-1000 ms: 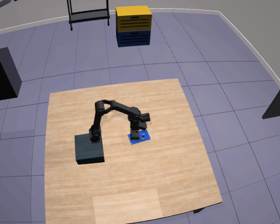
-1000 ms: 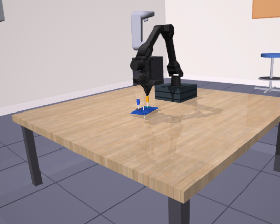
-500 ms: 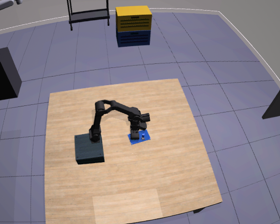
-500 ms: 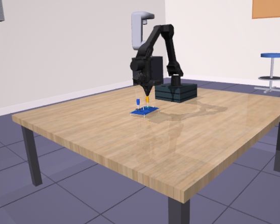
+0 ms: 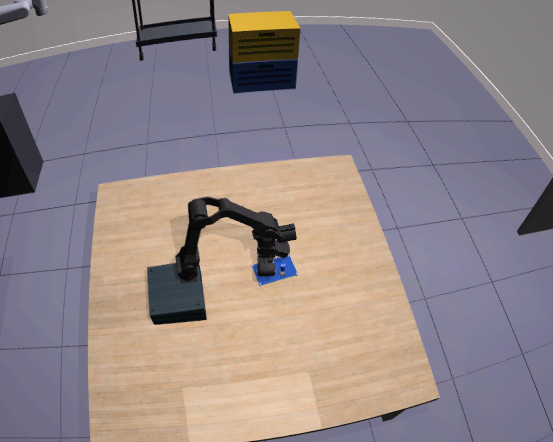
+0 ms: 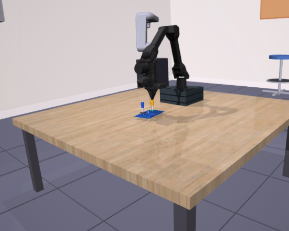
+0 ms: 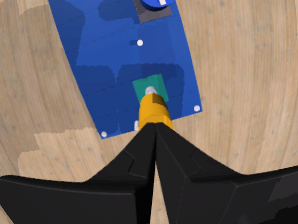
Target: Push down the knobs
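The blue circuit board [image 5: 289, 273] [image 6: 143, 115] [image 7: 100, 95] stands on short legs. The orange knob [image 6: 152, 102] [image 7: 154, 112] sits high on its shaft above the green potentiometer [image 7: 161, 82], with bare shaft showing below it. The blue knob [image 5: 283, 267] [image 6: 142, 105] [image 7: 155, 3] also sits high on its shaft, above the grey potentiometer [image 7: 154, 16]. My gripper [image 6: 152, 99] [image 7: 154, 130] is shut with nothing between its fingers. It points down with its tips at the top of the orange knob, seemingly touching it. In the top view the arm hides the orange knob.
The arm stands on a dark box [image 5: 176, 295] [image 6: 181, 96] on the wooden table [image 5: 282, 340] [image 6: 116, 138]. The blue knob stands beside the gripper, on the same board. Small white pins [image 7: 140, 43] stand up from the board.
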### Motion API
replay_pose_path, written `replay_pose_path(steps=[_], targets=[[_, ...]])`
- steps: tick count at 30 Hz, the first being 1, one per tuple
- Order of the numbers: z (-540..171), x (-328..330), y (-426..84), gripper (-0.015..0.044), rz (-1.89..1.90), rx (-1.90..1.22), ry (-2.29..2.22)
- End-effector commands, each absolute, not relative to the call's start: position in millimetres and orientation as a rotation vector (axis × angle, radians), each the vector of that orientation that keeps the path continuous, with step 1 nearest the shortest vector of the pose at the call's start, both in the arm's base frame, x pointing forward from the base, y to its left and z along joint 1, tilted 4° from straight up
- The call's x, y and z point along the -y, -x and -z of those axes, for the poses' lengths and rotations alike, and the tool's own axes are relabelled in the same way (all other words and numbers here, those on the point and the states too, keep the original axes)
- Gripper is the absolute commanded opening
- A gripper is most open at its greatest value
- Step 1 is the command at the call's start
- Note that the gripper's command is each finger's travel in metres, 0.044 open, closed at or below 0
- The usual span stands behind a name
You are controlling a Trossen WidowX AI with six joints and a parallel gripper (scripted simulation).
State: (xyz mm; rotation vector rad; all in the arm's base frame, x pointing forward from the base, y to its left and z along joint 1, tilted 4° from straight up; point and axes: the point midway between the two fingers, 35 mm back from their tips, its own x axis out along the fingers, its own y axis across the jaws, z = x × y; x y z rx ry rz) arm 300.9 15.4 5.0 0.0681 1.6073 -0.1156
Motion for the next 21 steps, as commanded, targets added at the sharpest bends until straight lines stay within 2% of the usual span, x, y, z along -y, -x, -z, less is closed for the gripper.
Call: replay_pose_path(steps=[1, 21], targets=[[-5.2, -14.7, -301.2, 0.0, 0.12, -1.605, -0.066], [1.5, -14.5, -300.9, 0.0, 0.12, -1.605, -0.066]])
